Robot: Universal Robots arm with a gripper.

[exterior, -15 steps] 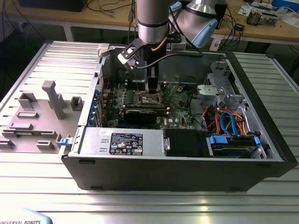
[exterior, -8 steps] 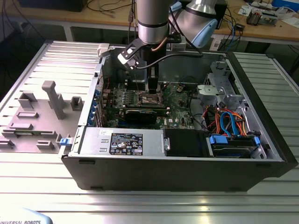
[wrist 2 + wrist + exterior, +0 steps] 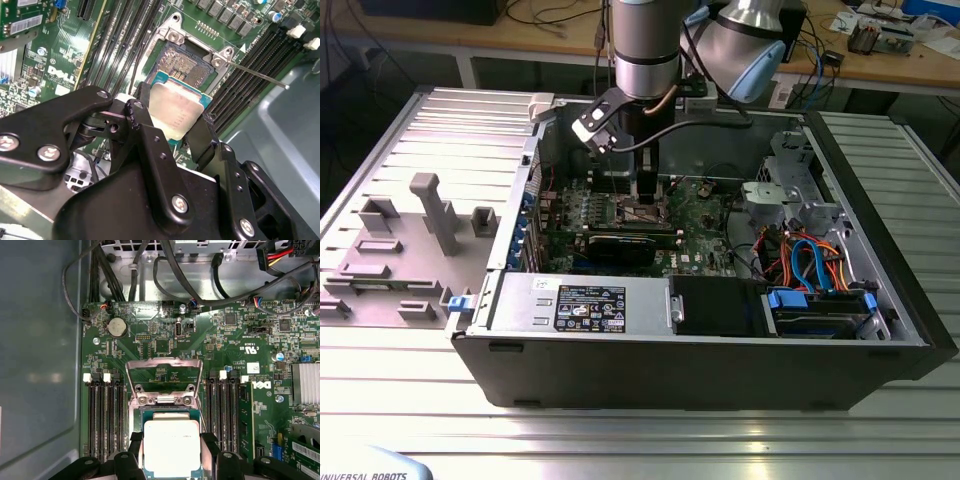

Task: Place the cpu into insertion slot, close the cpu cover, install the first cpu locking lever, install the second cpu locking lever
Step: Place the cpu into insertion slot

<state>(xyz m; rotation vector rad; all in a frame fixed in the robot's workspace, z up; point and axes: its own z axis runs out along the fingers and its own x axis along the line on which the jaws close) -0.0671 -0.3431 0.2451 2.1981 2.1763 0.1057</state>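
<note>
Inside the open computer case (image 3: 700,375), the gripper (image 3: 172,119) pinches the cpu (image 3: 177,107) by its edges, just over the insertion slot (image 3: 186,62) — cpu cover (image 3: 131,376) flipped up.

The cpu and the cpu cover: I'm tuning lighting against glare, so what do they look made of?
The cpu: top looks like matte silver metal, showing soft sheen, no sharp reflections. The cpu cover: probably thin stamped metal, grey, with brighter glints along its edges.
</note>
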